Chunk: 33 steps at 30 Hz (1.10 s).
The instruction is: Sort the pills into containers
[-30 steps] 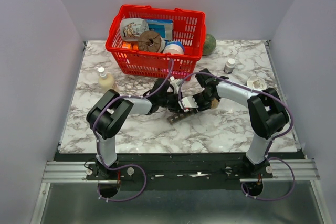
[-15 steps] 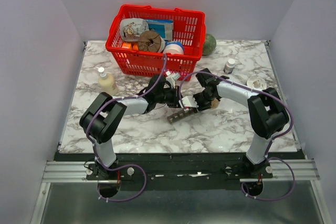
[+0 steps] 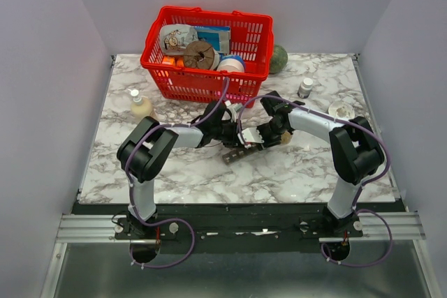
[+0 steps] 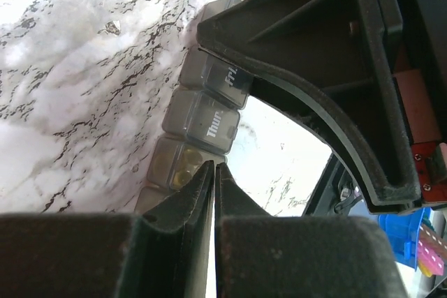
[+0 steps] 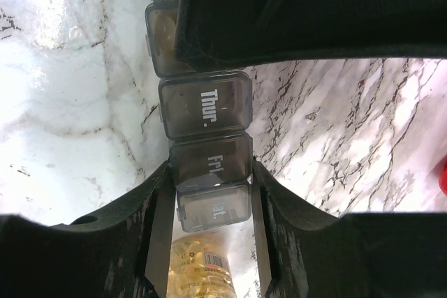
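The dark grey pill container strip (image 3: 239, 153) lies mid-table, lids marked Thur., Fri., Sat. My right gripper (image 3: 255, 139) is shut on its end, one finger on each side of the Fri. and Sat. compartments (image 5: 211, 172). My left gripper (image 3: 232, 135) is shut, tips together (image 4: 213, 167), just above a compartment holding yellow pills (image 4: 180, 167). Nothing shows between its fingers. The strip also shows in the left wrist view (image 4: 206, 118) and the right wrist view (image 5: 204, 106). The left gripper's black body (image 5: 300, 12) hides the strip's far compartments.
A bottle of yellow capsules (image 5: 202, 270) lies just behind the strip by my right gripper. A red mesh basket (image 3: 209, 50) of items stands at the back. A cream bottle (image 3: 140, 106) is left; a small bottle (image 3: 305, 87) and a white lid (image 3: 341, 110) are right.
My left gripper shut just above the strip about half a second ago. The right gripper and strip have not moved.
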Each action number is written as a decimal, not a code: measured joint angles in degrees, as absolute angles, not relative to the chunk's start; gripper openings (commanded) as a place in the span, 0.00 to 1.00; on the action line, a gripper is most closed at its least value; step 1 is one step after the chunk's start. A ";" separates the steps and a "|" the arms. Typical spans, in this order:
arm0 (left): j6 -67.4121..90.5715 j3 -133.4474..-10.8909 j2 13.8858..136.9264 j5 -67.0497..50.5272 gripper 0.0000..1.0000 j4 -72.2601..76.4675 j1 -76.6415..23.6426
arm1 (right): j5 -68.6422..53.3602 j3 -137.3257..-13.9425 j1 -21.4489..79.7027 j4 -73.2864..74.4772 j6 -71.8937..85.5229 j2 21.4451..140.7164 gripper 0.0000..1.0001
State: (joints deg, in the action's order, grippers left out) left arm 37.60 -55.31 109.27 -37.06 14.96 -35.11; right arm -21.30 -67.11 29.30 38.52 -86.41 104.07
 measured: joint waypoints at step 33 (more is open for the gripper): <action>30.70 -37.43 67.16 -18.39 0.53 4.21 -24.32 | -31.33 -74.59 34.92 43.92 -68.40 98.06 0.36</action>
